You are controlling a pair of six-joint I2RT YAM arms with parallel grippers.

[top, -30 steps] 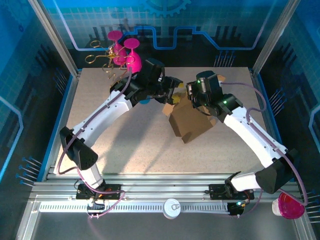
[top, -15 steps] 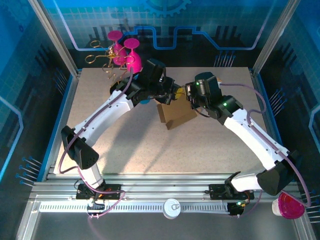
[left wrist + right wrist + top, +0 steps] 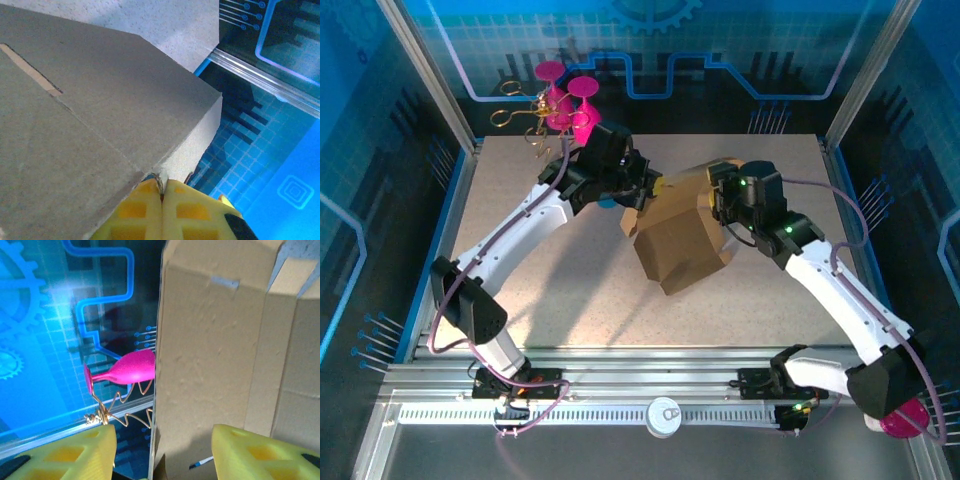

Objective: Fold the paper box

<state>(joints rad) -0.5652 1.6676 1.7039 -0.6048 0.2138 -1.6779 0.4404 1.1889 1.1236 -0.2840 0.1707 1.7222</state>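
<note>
My left jaws are together, pads [image 3: 140, 215] clamped on a thin edge of the box [image 3: 680, 245] right where a crease meets a corner. From that wrist the cardboard runs off the left and bottom of the picture, so I can't make out which flap I have.

My right jaws are apart, one pad [image 3: 75, 452] on each side of an upright cardboard edge. Shadow there hides whether either pad touches it. The panels beyond are cut off at the top and right.

From above, the one box is held up above the table [image 3: 520, 260], a little right of the middle and between my two wrists, which meet it at its far end. It hangs askew to the table's edges, with one near corner pointing towards the near edge. Its long axis seems to run near to far, but the half-raised flaps and my wrists cover the far end, so I can't be sure.

A small blue thing [image 3: 610, 203] is mostly hidden under my left wrist. Past the table's far left corner a gold wire stand [image 3: 525, 118] carries pink glasses [image 3: 570, 105]. There are at least two, overlapping too much for a firm count. One white round thing [image 3: 663, 415] lies on the near rail. One pink thing [image 3: 898, 422] is partly hidden behind my right arm's base.
</note>
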